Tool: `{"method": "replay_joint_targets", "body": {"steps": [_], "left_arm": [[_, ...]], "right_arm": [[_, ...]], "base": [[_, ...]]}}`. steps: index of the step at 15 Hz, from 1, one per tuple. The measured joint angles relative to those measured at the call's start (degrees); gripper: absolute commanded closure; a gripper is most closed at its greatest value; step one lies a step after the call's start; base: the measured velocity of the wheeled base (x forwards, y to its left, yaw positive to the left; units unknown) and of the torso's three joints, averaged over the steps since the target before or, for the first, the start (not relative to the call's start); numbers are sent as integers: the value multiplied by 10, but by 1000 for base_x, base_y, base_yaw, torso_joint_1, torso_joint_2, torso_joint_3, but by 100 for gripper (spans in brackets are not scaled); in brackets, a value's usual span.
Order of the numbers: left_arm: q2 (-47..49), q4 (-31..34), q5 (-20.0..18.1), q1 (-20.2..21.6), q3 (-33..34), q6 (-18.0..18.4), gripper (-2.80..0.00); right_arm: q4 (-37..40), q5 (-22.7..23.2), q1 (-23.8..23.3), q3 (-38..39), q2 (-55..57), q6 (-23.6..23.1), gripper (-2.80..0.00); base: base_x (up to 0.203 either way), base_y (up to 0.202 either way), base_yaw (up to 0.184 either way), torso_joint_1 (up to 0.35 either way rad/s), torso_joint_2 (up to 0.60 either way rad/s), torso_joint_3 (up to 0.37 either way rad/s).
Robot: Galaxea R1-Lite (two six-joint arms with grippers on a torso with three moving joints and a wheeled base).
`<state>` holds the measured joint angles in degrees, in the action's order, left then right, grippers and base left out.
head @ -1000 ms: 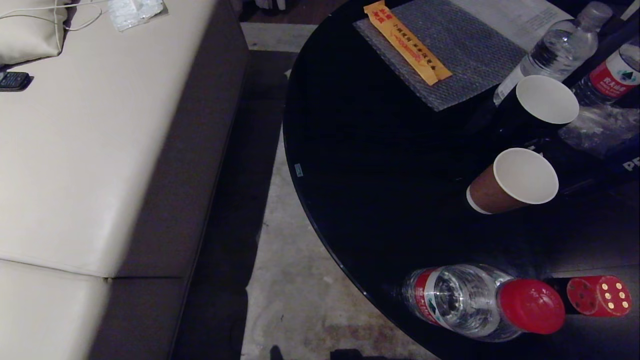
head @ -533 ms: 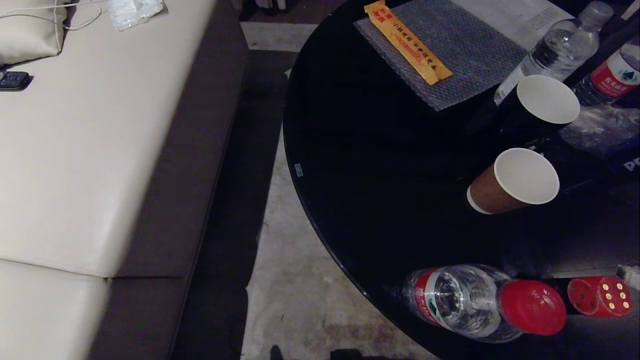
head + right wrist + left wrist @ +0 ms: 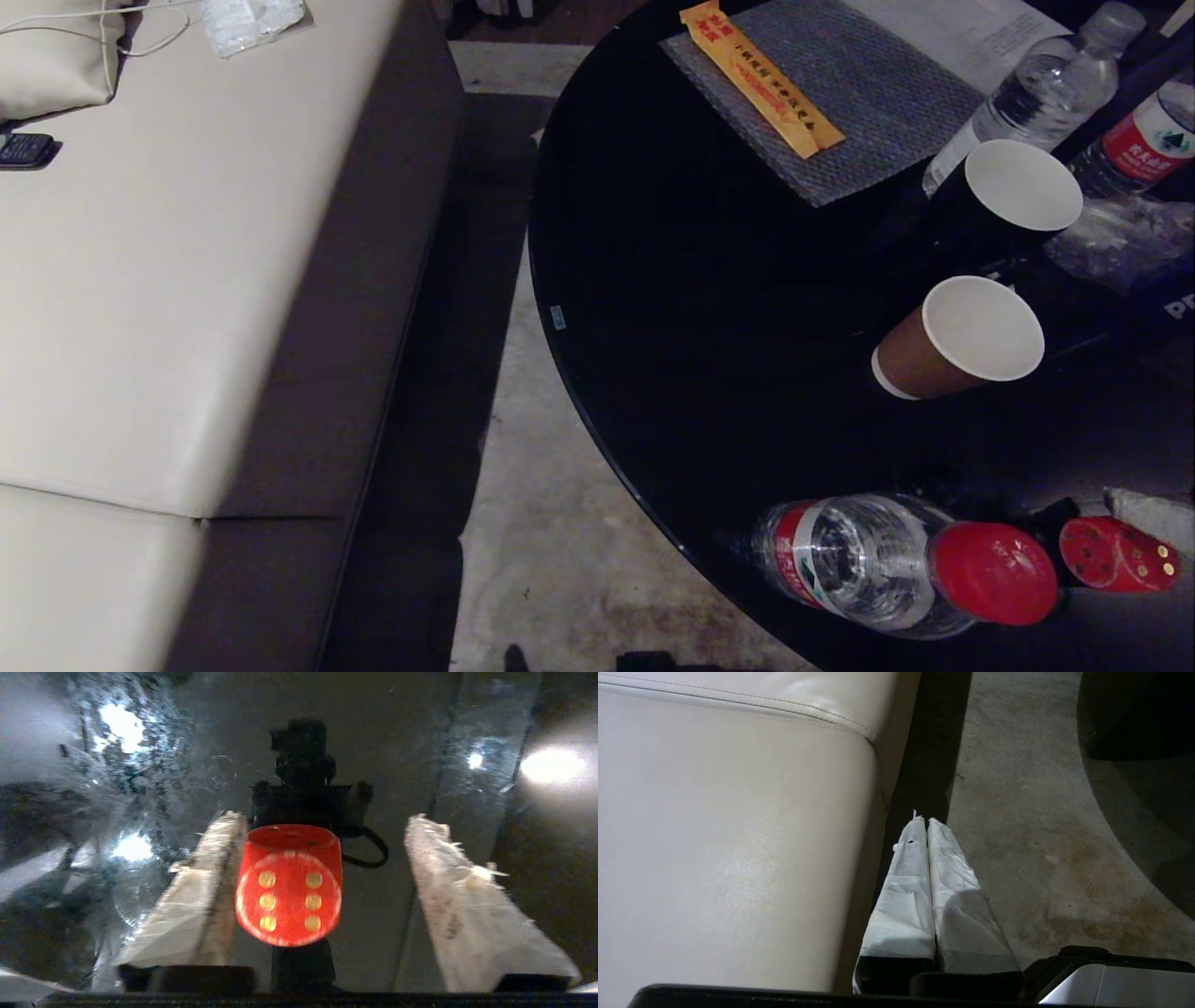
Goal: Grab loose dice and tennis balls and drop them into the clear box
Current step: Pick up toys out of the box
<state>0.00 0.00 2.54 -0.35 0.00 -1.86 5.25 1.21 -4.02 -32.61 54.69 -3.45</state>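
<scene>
A red die (image 3: 1116, 556) with yellow pips stands on the glossy black table (image 3: 709, 308), near its front right edge. My right gripper (image 3: 327, 819) is open and straddles the red die (image 3: 288, 886). The die sits close against one white-wrapped finger (image 3: 201, 896), with a wide gap to the other finger (image 3: 458, 896). One of these fingers (image 3: 1158, 511) shows at the head view's right edge, partly covering the die. My left gripper (image 3: 922, 820) is shut and empty, parked over the floor beside the sofa. The tennis balls and the clear box are out of view.
A standing water bottle (image 3: 868, 560) with a red cap (image 3: 994, 571) is just left of the die. Two paper cups (image 3: 962, 341) (image 3: 1013, 191), more bottles (image 3: 1046, 93) and a grey mat (image 3: 840, 93) lie farther back. A cream sofa (image 3: 187, 280) stands left of the floor gap.
A white-wrapped finger of my right gripper has come into the head view from the right edge and now partly covers the red die. The die's pip face now shows less. The left arm has not moved.
</scene>
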Motion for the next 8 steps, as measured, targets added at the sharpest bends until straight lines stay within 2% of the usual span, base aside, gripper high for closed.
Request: {"method": "replay_joint_targets", "body": {"steps": [8], "left_arm": [[0, 0, 0, 0, 0, 0, 0]], "right_arm": [[24, 4, 0, 1, 51, -6, -280]], "base": [[0, 0, 0, 0, 0, 0]]}}
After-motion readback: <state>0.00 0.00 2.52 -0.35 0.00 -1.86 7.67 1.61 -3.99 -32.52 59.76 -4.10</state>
